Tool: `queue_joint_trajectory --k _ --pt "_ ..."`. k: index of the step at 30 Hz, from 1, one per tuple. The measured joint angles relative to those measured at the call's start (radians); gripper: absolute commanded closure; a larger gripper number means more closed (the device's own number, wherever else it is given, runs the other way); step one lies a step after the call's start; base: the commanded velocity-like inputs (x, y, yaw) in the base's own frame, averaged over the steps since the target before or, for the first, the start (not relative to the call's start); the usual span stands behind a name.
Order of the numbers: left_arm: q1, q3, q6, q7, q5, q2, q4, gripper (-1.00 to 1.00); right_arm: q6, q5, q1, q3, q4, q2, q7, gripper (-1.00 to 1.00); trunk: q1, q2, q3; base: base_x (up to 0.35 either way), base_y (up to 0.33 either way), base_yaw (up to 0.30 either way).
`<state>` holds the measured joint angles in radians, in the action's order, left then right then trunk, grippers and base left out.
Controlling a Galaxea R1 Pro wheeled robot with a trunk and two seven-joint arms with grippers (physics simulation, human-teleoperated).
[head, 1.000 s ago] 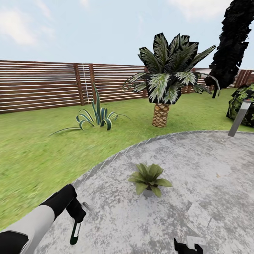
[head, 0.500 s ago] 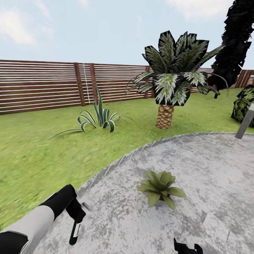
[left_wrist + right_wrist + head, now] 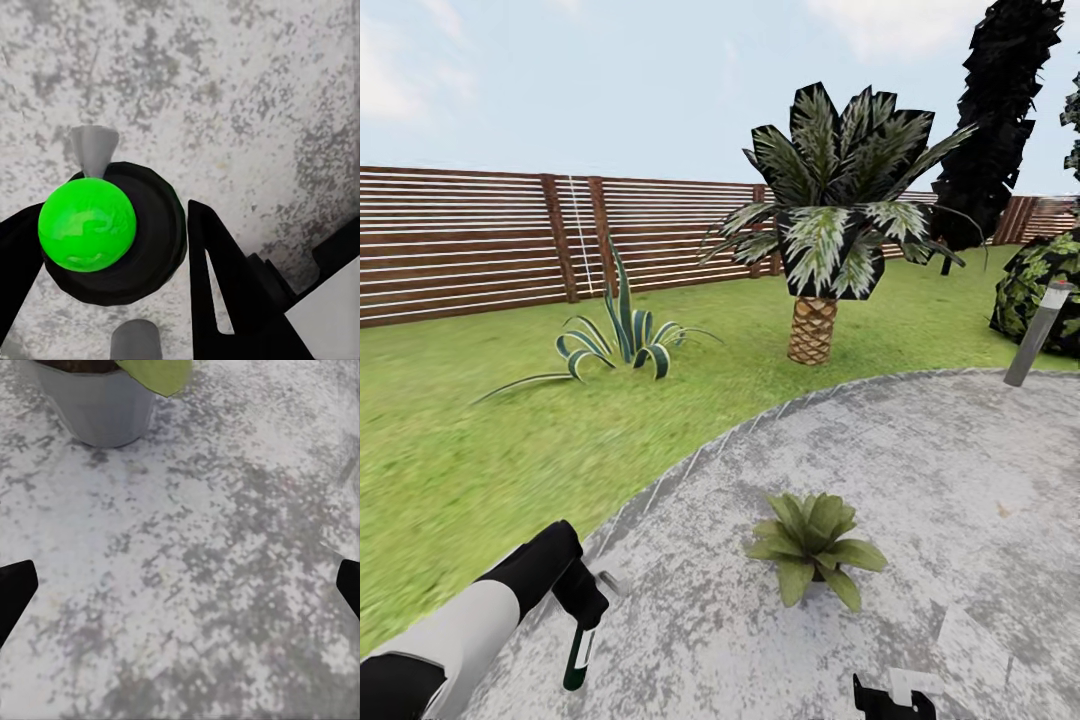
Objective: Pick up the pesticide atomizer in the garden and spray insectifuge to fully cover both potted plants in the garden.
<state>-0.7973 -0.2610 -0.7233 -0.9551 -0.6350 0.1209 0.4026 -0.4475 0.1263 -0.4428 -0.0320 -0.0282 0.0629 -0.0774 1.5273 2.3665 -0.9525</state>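
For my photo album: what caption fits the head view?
Left gripper carries a green atomizer toward a potted plant on the patio.

Patio [image 3: 920, 480] — rough mottled stone; fence [image 3: 460, 240] — slatted wood.

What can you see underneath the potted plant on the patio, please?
The potted plant stands on the grey paved patio. In the head view its leaves cover most of the small grey pot; the paving under the pot is hidden.
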Motion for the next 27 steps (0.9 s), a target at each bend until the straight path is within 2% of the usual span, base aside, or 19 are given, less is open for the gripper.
queue_joint_trajectory --k 2,12,19,20,24,27 --pt "0.001 0.000 0.000 0.000 0.000 0.000 0.000 1.00 0.000 0.000 0.000 0.000 0.000 0.000 0.000 -1.00 0.000 0.000 0.000 0.000 0.000 0.000" --pt "0.004 0.000 0.000 0.000 0.000 0.000 -0.002 1.00 0.000 0.000 0.000 -0.001 0.001 -0.001 0.000 -1.00 0.000 0.000 0.000 0.000 0.000 -0.279" --pt "0.004 0.000 0.000 0.000 0.000 -0.001 -0.002 1.00 -0.001 -0.001 0.000 0.001 0.001 0.000 -0.001 -1.00 0.000 0.000 0.000 0.000 0.000 -0.044" --pt "0.004 0.000 0.000 -0.001 -0.052 -0.005 -0.002 1.00 -0.001 -0.003 0.000 0.000 0.002 0.005 0.000 -1.00 0.000 0.000 0.000 0.000 0.000 0.000" --pt "0.000 0.002 -0.002 -0.004 -0.115 -0.028 -0.002 1.00 -0.002 -0.003 0.000 -0.001 0.002 0.006 0.000 -1.00 0.000 0.000 0.000 0.000 0.000 0.000" --pt "-0.008 0.002 -0.002 -0.007 -0.135 -0.035 -0.002 1.00 -0.001 -0.002 0.000 0.001 0.000 0.006 -0.002 -1.00 0.000 0.000 0.000 0.042 0.000 0.000"
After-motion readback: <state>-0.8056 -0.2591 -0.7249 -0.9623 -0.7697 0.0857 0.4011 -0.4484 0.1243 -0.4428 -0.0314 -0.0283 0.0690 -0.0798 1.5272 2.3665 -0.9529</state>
